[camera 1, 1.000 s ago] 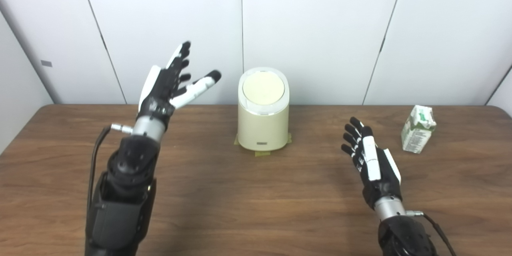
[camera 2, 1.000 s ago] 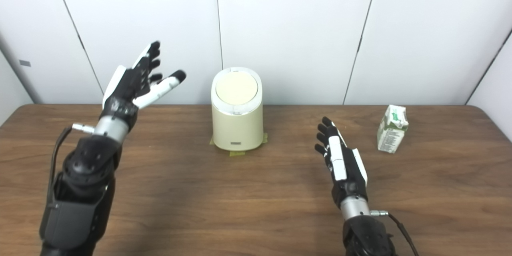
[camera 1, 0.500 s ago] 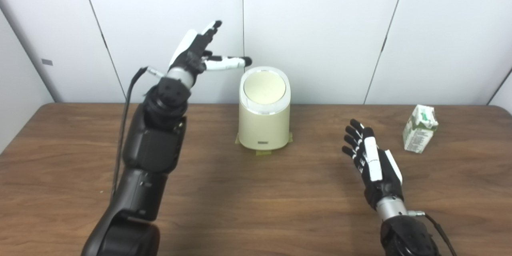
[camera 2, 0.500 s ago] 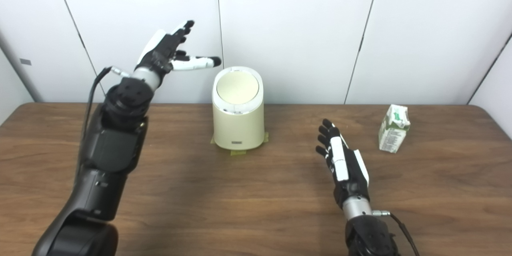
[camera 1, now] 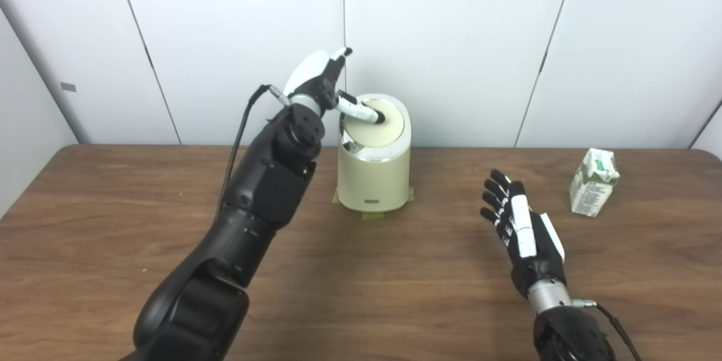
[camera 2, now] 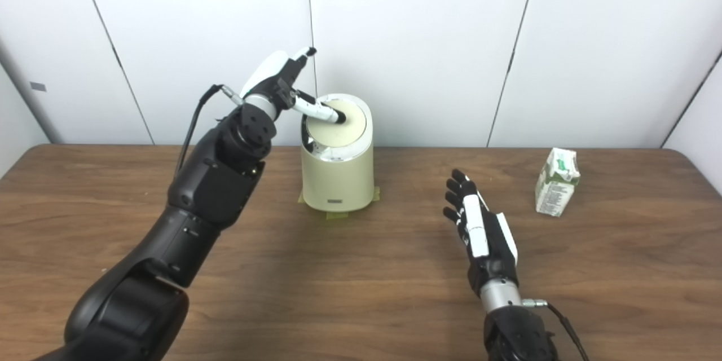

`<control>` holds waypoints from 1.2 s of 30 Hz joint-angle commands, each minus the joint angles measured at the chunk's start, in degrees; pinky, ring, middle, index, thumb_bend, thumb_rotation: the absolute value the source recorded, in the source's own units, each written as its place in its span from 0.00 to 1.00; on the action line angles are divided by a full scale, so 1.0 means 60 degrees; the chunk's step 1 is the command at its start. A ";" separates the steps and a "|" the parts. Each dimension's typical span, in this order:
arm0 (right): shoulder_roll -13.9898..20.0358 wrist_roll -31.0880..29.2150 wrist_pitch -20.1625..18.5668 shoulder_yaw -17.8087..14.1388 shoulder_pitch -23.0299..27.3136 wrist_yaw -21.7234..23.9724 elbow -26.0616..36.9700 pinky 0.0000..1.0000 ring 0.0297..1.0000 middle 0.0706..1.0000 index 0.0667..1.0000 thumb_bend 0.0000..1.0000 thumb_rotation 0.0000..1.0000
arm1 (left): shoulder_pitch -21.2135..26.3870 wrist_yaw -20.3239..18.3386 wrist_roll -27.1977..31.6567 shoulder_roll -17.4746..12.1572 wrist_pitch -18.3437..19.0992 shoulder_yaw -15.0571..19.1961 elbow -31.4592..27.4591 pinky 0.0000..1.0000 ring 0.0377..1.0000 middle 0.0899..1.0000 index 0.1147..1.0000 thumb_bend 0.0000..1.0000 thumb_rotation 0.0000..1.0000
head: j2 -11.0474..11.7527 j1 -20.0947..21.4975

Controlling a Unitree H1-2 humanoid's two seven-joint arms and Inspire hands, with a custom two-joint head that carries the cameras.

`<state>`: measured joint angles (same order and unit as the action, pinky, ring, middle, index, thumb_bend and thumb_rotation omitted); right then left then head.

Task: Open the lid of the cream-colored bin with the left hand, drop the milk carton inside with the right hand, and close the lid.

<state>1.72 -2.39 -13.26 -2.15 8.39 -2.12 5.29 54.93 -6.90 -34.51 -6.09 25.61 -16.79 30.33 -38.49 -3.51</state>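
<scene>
At the far middle of the table (camera 1: 113, 192), the left hand (camera 1: 321, 82) is hovering with fingers spread, holding nothing, its thumb touching the bin's (camera 1: 372, 175) lid (camera 1: 375, 127). Nearer right, the right hand (camera 1: 522, 225) is hovering open and empty, the milk carton (camera 1: 592, 181) standing well apart at far right.

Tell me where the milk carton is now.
The milk carton stands upright at the table's far right, beyond the open right hand, untouched.

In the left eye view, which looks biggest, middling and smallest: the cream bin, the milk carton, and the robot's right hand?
1. Cream bin, clearly the largest.
2. Right hand, open above the table; it sits nearer the camera, which may inflate it.
3. Milk carton, the smallest, standing farther back by the table's right edge.
</scene>
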 commanded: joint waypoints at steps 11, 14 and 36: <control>-0.0203 -0.0131 -0.0253 -0.0050 0.0578 0.0018 0.0622 0.87 0.93 0.92 0.92 0.65 1.00 | 0.0866 0.0472 -0.0802 -0.0859 -0.0997 -0.0987 0.0243 0.86 0.93 0.97 0.96 0.93 0.03 | -0.0153 0.0017; -0.0168 -0.0094 -0.0247 -0.0002 0.0574 0.0062 0.0715 0.86 0.93 0.92 0.92 0.65 1.00 | 0.0898 0.0340 -0.1037 -0.1039 -0.0949 -0.1232 0.0333 0.88 0.94 0.98 0.96 0.93 0.01 | -0.0138 -0.0003; -0.0050 -0.0235 -0.0182 -0.0078 0.0491 0.0144 0.0947 0.85 0.94 0.94 0.93 0.67 1.00 | 0.0795 0.0646 -0.3224 -0.1532 -0.1312 -0.3295 0.1246 0.92 0.93 0.93 0.93 1.00 0.04 | -0.0117 0.0102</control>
<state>1.14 -3.28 -15.51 -2.38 9.19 -1.89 9.14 58.82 -3.19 -51.53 -15.09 18.08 -35.43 36.23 -39.11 -2.90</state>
